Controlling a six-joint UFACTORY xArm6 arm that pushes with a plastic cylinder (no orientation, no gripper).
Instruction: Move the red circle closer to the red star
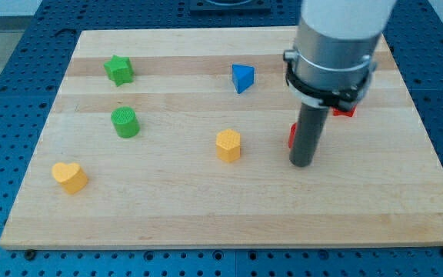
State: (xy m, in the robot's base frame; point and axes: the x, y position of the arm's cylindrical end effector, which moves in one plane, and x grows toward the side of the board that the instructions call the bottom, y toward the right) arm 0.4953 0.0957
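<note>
Nearest you on the bench [206,223], at the left, sits a yellow heart-shaped block [69,176], well apart from everything else. Farther in and toward the middle you have a yellow block [228,145] with a roughly hexagonal top. Right of it, my tip [301,163] rests on the wood at the foot of the dark rod, with open board between it and that yellow block.

Look just behind the rod's left edge: a sliver of a red block [291,135] shows there, touching or nearly touching the rod. Most of it is hidden, so you cannot make out its shape from this view. A second red block [344,111] peeks out farther back on the right, under the arm's grey collar; it too is mostly covered, and you cannot tell which of the two is the circle and which the star. The two red pieces lie near each other, on either side of the rod.

Over on the left, a green cylinder [124,122] stands at mid-depth. Farther still you find a green star [118,69] at the left and a blue triangular block [242,78] near the centre.

No gripper is fitted to this arm, only the rod, so there is nothing clenched or released to report.
</note>
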